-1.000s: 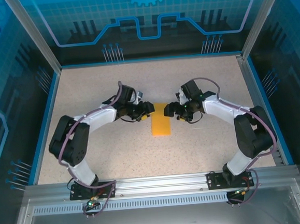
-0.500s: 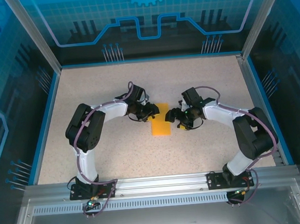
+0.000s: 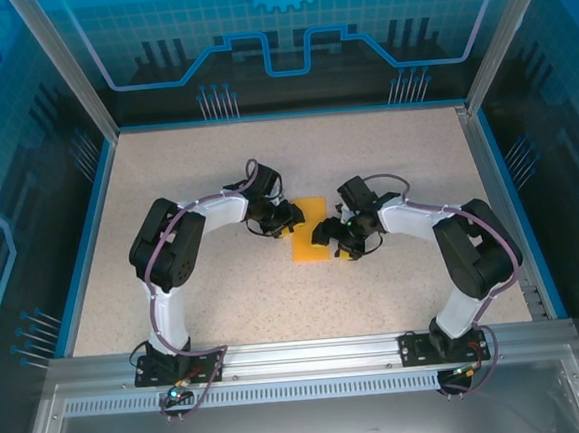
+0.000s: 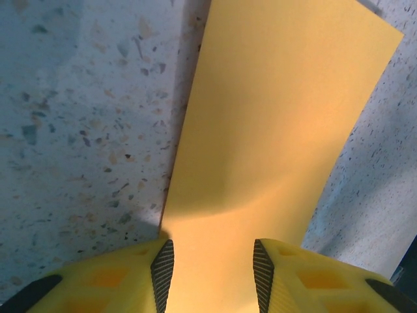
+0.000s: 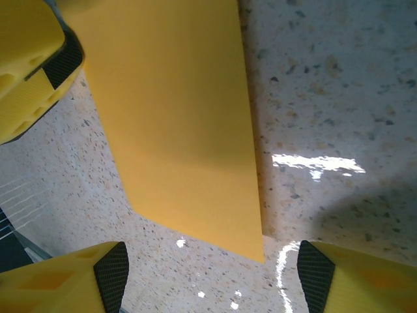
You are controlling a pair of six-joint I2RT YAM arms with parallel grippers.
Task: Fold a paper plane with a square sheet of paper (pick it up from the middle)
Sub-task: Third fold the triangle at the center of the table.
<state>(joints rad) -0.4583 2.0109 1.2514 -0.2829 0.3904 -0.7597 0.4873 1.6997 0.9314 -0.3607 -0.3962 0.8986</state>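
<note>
The orange sheet of paper (image 3: 309,237) lies on the table as a narrow rectangle, long side running away from me. In the left wrist view the paper (image 4: 273,124) runs between the fingers of my left gripper (image 4: 212,277), which stand apart over its end; the paper's left edge casts a shadow. From above, my left gripper (image 3: 292,216) is at the paper's far-left part. At the paper's right edge, my right gripper (image 3: 329,239) is wide open. Its wrist view shows the paper (image 5: 176,111) ahead of the open right gripper (image 5: 212,280), with the left gripper's finger (image 5: 29,65) at the far corner.
The speckled beige table (image 3: 206,303) has a blue rim (image 3: 81,243) on three sides. A metal rail (image 3: 301,356) carrying the arm bases runs along the near edge. Both arms bend inward toward the middle.
My right gripper has moved left and nearer, up to the paper's right edge. My left arm swung its elbow forward a second ago and has since held at the paper.
</note>
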